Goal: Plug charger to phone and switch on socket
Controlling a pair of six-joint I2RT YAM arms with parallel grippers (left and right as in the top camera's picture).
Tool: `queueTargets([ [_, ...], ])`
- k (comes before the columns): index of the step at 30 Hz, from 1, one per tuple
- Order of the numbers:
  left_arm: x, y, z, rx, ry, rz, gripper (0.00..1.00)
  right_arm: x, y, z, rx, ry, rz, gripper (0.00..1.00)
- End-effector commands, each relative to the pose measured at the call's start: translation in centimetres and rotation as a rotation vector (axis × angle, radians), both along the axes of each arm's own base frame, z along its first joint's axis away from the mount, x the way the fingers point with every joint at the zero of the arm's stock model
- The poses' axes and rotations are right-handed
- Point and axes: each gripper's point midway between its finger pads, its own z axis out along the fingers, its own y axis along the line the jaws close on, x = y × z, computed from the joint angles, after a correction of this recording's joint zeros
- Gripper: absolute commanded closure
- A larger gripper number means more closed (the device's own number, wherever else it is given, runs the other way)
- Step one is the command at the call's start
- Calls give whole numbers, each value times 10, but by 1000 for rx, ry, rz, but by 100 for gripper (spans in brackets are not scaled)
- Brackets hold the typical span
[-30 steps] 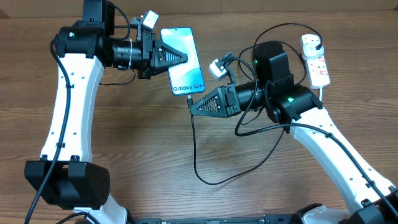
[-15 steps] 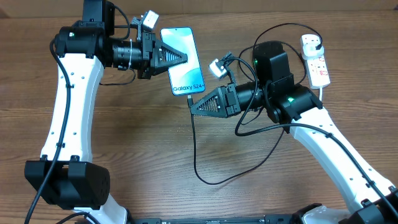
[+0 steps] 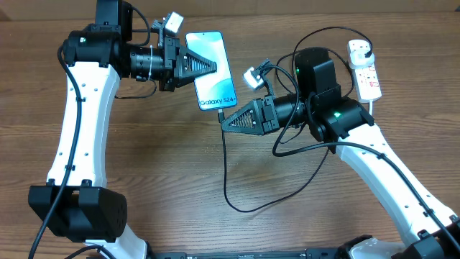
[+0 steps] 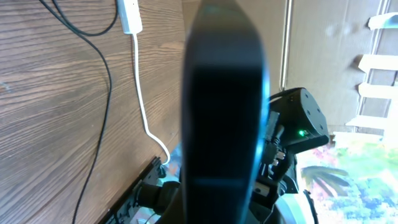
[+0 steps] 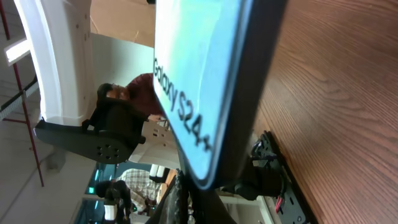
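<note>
The phone (image 3: 210,70) has a light blue screen reading "Galaxy S24+". My left gripper (image 3: 214,66) is shut on it from the left. In the left wrist view the phone (image 4: 224,112) fills the middle as a dark edge and hides the jaws. My right gripper (image 3: 222,124) is shut on the end of the charger (image 3: 227,180), right at the phone's bottom edge. The right wrist view shows the phone (image 5: 199,74) just above the right gripper (image 5: 186,208). Whether the tip sits in the port is hidden. The socket (image 3: 364,70) lies at the far right with a white plug in it.
The charger's black cable loops across the table's middle and runs behind the right arm toward the socket. A thick white cord (image 4: 142,106) and a thin black cable (image 4: 102,93) lie on the wood in the left wrist view.
</note>
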Motion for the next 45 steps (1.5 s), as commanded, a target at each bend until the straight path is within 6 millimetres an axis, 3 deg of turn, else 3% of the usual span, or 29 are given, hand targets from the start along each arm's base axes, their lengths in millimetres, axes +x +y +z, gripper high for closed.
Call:
queueTargets([
  [1, -7, -6, 13, -70, -31, -43, 96, 4, 0, 10, 14, -29, -3, 96],
  [20, 1, -3, 7, -25, -78, -27, 96, -3, -1, 13, 34, -19, 32, 96],
  [28, 8, 8, 8, -26, -90, 3, 96, -6, -1, 14, 38, -3, 48, 96],
  [45, -1, 5, 17, -86, -60, -23, 96, -3, -1, 13, 33, -20, 32, 96],
])
